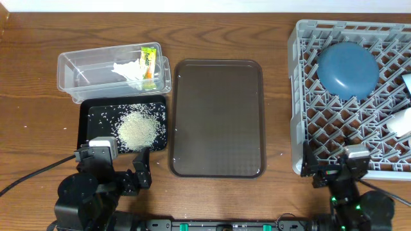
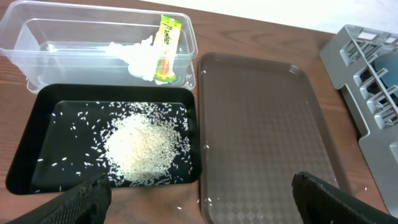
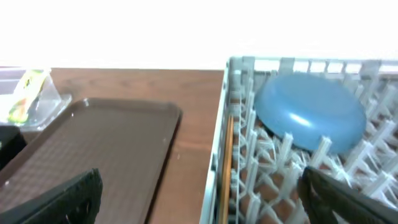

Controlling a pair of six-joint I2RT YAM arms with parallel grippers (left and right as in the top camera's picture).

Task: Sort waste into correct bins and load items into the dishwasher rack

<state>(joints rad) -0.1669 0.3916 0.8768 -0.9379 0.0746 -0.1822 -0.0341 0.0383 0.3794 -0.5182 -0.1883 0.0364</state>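
The clear tub (image 1: 70,72) holds crumpled white tissue (image 1: 128,70) and the yellow-green wrapper (image 1: 149,61); both also show in the left wrist view, tissue (image 2: 142,57) and wrapper (image 2: 168,46). The black tray (image 1: 90,119) holds a heap of white rice (image 1: 138,128), also in the left wrist view (image 2: 143,146). The grey rack (image 1: 298,96) holds the blue bowl-plate (image 1: 347,69), a white item (image 1: 401,122) at its right edge and a wooden chopstick (image 3: 226,168) along its left wall. My left gripper (image 2: 199,199) is open and empty at the table's near edge. My right gripper (image 3: 205,199) is open and empty over the rack's near-left corner.
A large brown serving tray (image 1: 218,115) lies between the bins and the rack, with a few stray grains on it. A few rice grains lie on the wood table (image 2: 180,207) near the black tray's front edge. Both arm bases stand at the front edge.
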